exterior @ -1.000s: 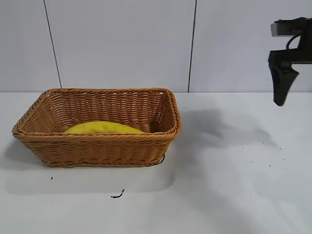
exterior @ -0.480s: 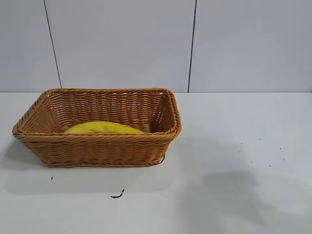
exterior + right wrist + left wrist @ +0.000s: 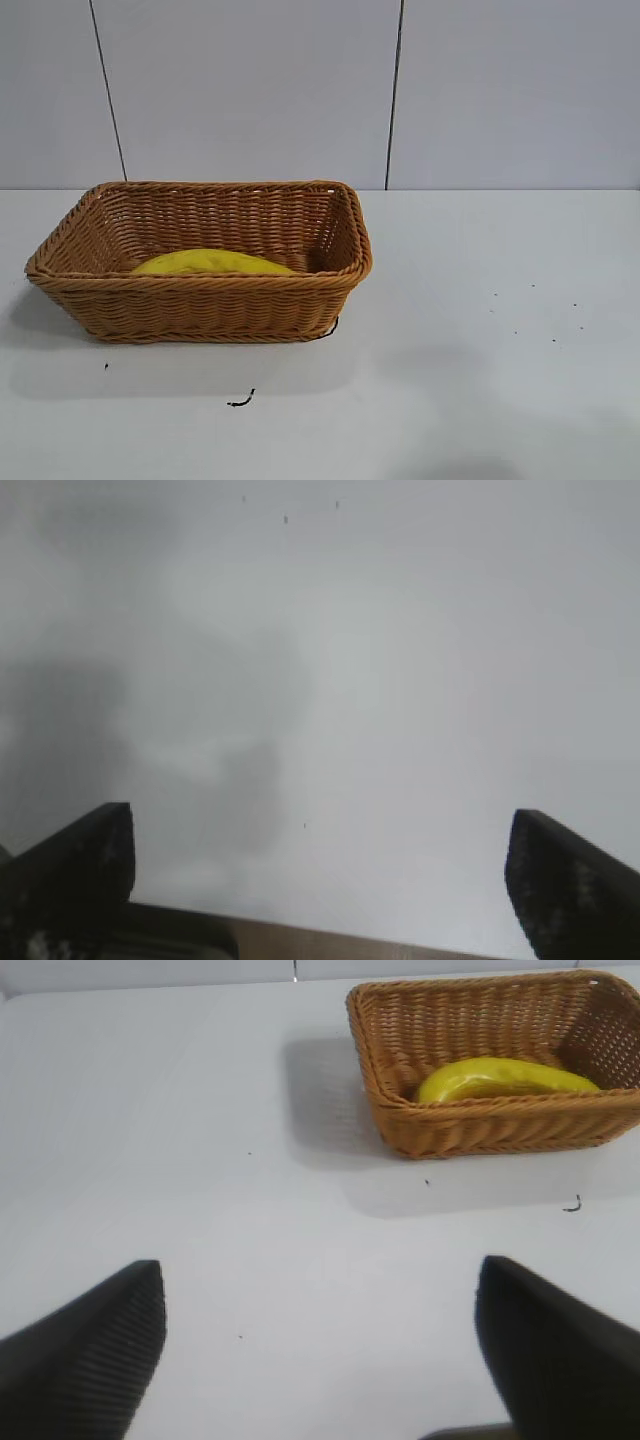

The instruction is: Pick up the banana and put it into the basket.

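Exterior view: banana (image 3: 212,262) lies flat on the floor of the basket (image 3: 205,305), along the near wall, only its yellow back showing over the rim. Basket sits on the bench (image 3: 480,300) toward the picture's left edge, roughly mid-depth. Neither arm shows in this view.

Left wrist view: left claw (image 3: 320,1345) hangs over bare bench, fingers spread wide, nothing between them. Basket and banana are well apart from it, farther off across the bench. Banana fully inside, no part over the rim.

Right wrist view: right claw (image 3: 320,875) also wide open and empty, over bare bench surface with only faint shadow and a few specks. No basket in its sight.

Status, my read: placement looks done. Banana in, both claws off it. Nothing left except parking the arms, if that isn't done already.

Room: whole right half of the bench is open, also the strip in front of the basket. Only clutter is a small dark scrap (image 3: 240,401) on the bench just in front of the basket and some specks to the right. Basket's left side is near the picture's left edge, but the bench runs on well past it, with ample room there; back wall is close behind the bench's far edge. Any further move should keep to the left, right or front.
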Controlling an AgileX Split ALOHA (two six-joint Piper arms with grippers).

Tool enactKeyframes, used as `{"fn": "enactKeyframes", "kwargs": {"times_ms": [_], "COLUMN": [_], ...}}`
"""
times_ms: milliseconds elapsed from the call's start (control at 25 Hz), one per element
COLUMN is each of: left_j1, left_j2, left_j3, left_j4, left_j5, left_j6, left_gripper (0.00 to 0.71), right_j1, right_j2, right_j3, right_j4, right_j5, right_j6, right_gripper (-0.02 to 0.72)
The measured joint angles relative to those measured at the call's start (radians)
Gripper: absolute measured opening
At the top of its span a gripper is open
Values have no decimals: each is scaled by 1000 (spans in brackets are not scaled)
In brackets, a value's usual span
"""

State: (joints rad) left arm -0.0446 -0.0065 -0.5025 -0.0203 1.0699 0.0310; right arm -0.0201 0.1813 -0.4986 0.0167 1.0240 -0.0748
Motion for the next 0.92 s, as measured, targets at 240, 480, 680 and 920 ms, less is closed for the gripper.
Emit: {"fn": "enactKeyframes", "kwargs": {"times_ms": [240, 480, 680, 920], "left_j1": [0, 0, 0, 0], "left_j2": [0, 0, 0, 0], "left_j3": [0, 0, 0, 0], "left_j4": [0, 0, 0, 0], "left_j5": [0, 0, 0, 0], "left_j6": [0, 0, 0, 0], "left_gripper": [635, 635, 635, 635], "right_j1": [0, 0, 0, 0], "right_j2": [-156, -186, -186, -186], "right_j3": [1, 1, 1, 1], "right_j4": [0, 1, 1, 1], "right_j5": [0, 0, 0, 0], "right_j6": [0, 0, 0, 0], "right_gripper": [689, 689, 689, 689]}}
